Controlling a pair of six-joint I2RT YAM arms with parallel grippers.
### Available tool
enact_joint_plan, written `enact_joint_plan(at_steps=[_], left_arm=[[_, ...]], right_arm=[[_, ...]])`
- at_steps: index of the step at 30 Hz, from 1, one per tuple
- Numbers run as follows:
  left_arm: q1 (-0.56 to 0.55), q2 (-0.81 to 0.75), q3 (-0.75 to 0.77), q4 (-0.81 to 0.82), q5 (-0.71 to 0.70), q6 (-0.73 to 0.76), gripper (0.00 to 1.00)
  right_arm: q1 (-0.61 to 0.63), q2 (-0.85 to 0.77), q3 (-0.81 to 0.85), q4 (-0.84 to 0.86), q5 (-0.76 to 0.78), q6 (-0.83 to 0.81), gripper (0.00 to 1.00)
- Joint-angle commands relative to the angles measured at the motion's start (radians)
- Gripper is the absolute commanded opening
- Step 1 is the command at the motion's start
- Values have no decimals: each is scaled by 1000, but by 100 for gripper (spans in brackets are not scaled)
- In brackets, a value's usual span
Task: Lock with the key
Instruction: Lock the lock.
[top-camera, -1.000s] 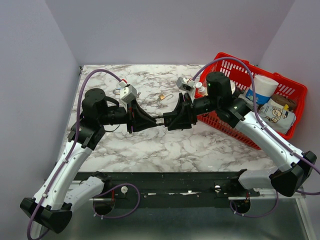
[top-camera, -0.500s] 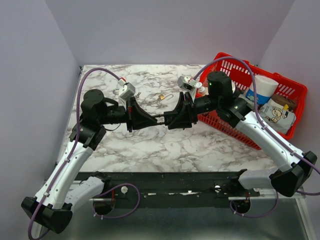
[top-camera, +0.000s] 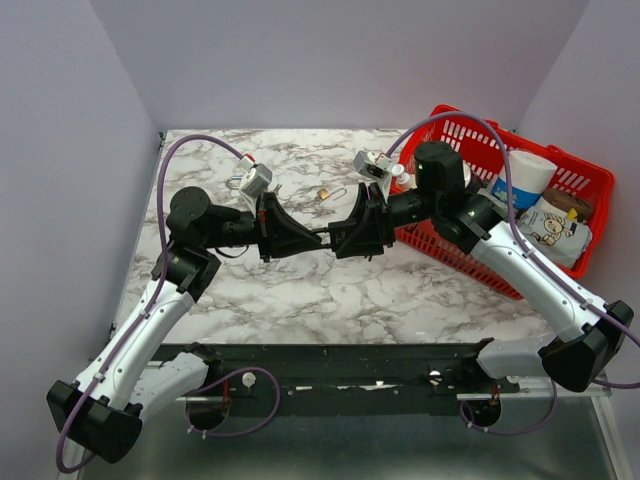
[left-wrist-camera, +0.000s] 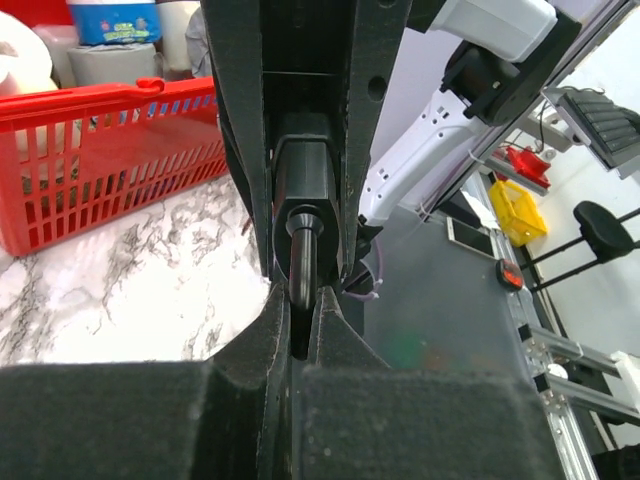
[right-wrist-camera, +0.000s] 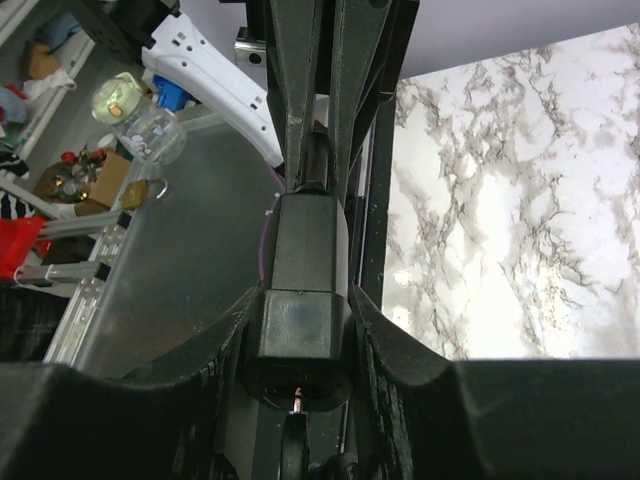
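Note:
Both grippers meet tip to tip above the middle of the marble table. My right gripper (top-camera: 343, 237) (right-wrist-camera: 305, 300) is shut on a black rectangular lock (right-wrist-camera: 305, 270), gripping its two sides. The lock (left-wrist-camera: 303, 170) faces my left gripper in the left wrist view. A black-headed key (left-wrist-camera: 301, 265) sticks out of the lock's end. My left gripper (top-camera: 316, 238) (left-wrist-camera: 300, 335) is shut at the lock's shackle, at the other end from the key. The key's blade is hidden inside the lock.
A red basket (top-camera: 470, 135) stands at the back right, holding a white cup (top-camera: 528, 172) and a printed bag (top-camera: 555, 228). A small brass padlock (top-camera: 327, 193) lies on the table (top-camera: 300, 290) behind the grippers.
My left gripper has closed at the lock's shackle. The left arm has shifted slightly right towards the lock. The right arm has held still.

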Motion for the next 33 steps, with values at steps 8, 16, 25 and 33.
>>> enact_joint_plan(at_steps=[8, 16, 25, 33], left_arm=[[-147, 122, 7, 336, -152, -136, 0], [-92, 119, 21, 300, -123, -134, 0], [22, 56, 170, -216, 37, 263, 0], [22, 57, 249, -503, 86, 491, 0]], right_arm=[[155, 118, 23, 240, -1, 39, 1], [146, 107, 17, 202, 5, 4, 1], [100, 9, -38, -122, 43, -284, 14], [21, -34, -5, -324, 109, -385, 74]])
